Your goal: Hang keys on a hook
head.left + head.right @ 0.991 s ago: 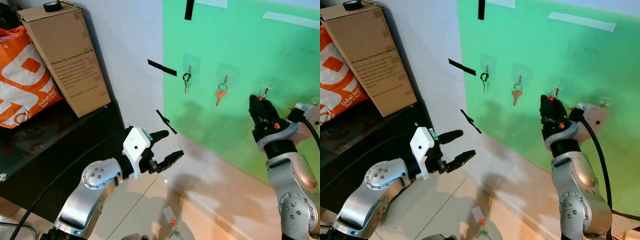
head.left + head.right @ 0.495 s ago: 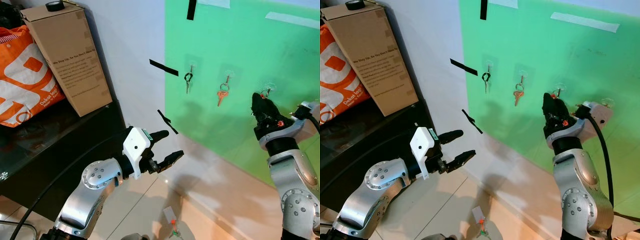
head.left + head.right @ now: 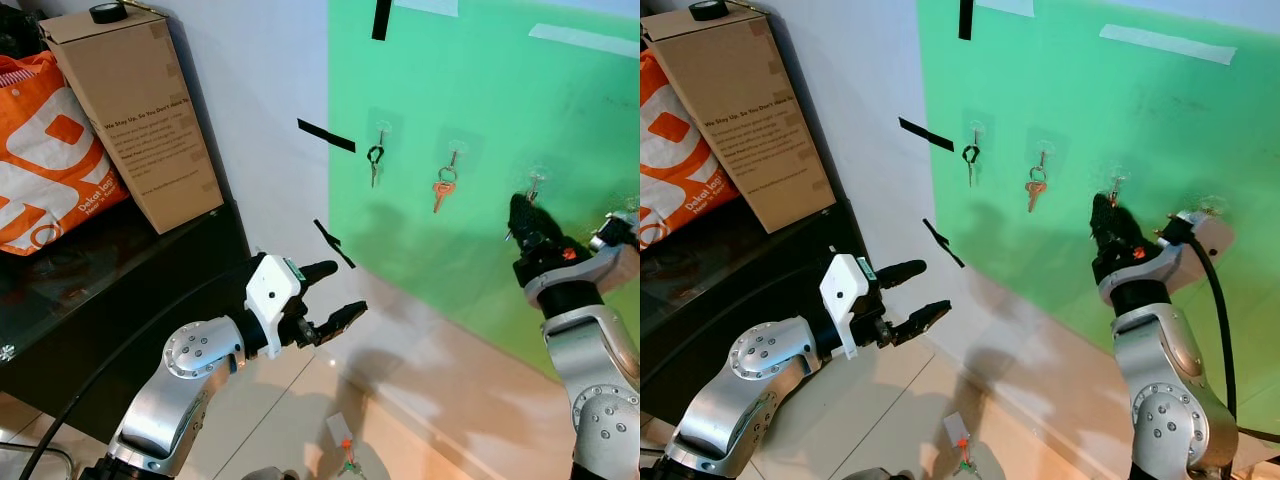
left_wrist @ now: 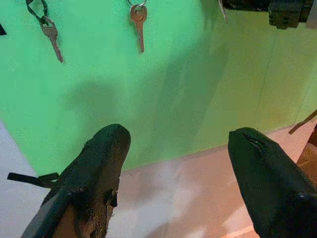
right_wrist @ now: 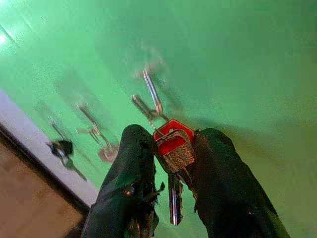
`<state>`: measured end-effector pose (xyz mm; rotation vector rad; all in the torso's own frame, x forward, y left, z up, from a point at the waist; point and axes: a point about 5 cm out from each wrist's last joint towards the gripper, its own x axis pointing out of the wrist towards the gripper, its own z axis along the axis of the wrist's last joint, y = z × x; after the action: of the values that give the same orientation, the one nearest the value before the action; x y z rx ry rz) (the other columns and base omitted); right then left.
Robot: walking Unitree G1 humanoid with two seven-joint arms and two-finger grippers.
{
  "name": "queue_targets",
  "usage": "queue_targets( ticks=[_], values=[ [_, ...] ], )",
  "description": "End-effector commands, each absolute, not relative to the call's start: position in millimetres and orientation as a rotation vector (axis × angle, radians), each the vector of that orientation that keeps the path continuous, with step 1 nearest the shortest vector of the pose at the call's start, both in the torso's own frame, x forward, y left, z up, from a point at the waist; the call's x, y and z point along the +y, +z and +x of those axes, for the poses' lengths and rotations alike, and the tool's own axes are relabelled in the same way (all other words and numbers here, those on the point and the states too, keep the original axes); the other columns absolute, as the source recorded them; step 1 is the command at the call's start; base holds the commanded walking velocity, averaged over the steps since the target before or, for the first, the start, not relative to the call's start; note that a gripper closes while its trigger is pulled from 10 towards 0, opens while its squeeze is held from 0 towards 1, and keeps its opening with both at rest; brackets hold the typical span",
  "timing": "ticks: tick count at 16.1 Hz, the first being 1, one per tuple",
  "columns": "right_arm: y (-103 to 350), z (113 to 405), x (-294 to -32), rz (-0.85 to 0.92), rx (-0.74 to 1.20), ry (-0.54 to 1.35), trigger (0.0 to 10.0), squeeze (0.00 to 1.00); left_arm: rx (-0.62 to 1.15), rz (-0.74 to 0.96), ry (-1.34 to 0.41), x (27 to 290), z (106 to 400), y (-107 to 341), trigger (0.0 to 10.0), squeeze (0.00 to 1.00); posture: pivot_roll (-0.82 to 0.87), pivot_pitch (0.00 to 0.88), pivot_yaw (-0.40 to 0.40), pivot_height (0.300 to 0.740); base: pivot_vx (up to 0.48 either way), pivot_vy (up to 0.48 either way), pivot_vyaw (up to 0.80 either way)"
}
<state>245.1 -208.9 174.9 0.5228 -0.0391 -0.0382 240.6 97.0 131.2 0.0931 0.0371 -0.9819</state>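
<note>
Right gripper (image 5: 171, 148) raised to the green board (image 3: 480, 130), its fingers (image 5: 130, 163) closed on a bunch of keys (image 5: 172, 148) with a red head. The keys sit just below a bare hook (image 5: 151, 89); in the wrist view the ring appears close to the hook's tip, though whether it is threaded cannot be told. Judged step: bringing the ring onto the hook. The next move calls for a small lift toward the board so the ring passes over the tip, then a release.

Left gripper (image 3: 335, 292) held low before the wall, fingers spread wide and empty.

Two neighbouring hooks already carry a black-ringed key (image 3: 373, 160) and a copper key (image 3: 441, 188). To the robot's left, a black cabinet (image 3: 120, 290) bears a cardboard box (image 3: 135, 110) and an orange bag (image 3: 45, 150). Strips of black tape (image 3: 325, 135) mark the white wall; the floor (image 3: 420, 430) is pale tile.
</note>
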Motion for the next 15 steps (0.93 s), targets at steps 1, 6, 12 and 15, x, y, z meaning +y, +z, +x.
queue_targets(
  ticks=[1, 6, 12, 15],
  values=[
    [175.3, 244.1, -206.3, 0.506, -0.023, -0.032, 10.0, 0.0, 0.028, 0.105, -0.997, 97.5, 238.6, 133.7, 10.0, 0.0, -0.09, 0.0, 0.068, 0.74, 0.0, 0.0, 0.0],
    [169.1, 242.8, -207.1, 0.441, 0.028, -0.042, 10.0, 0.0, 0.029, 0.107, -1.0, 97.7, 237.8, 133.6, 10.0, 0.0, -0.09, 0.0, 0.069, 0.74, 0.0, 0.0, 0.0],
    [173.7, 241.4, -204.6, 0.214, -0.037, -0.03, 10.0, 0.0, 0.029, 0.108, -0.998, 97.4, 237.9, 134.0, 10.0, 0.0, -0.09, 0.0, 0.069, 0.74, 0.0, 0.0, 0.0],
    [171.5, 239.0, -202.2, 0.103, -0.095, -0.047, 10.0, 0.0, 0.027, 0.107, -0.993, 96.9, 238.5, 134.4, 10.0, 0.0, -0.09, 0.0, 0.067, 0.74, 0.0, 0.0, 0.0]
  ],
)
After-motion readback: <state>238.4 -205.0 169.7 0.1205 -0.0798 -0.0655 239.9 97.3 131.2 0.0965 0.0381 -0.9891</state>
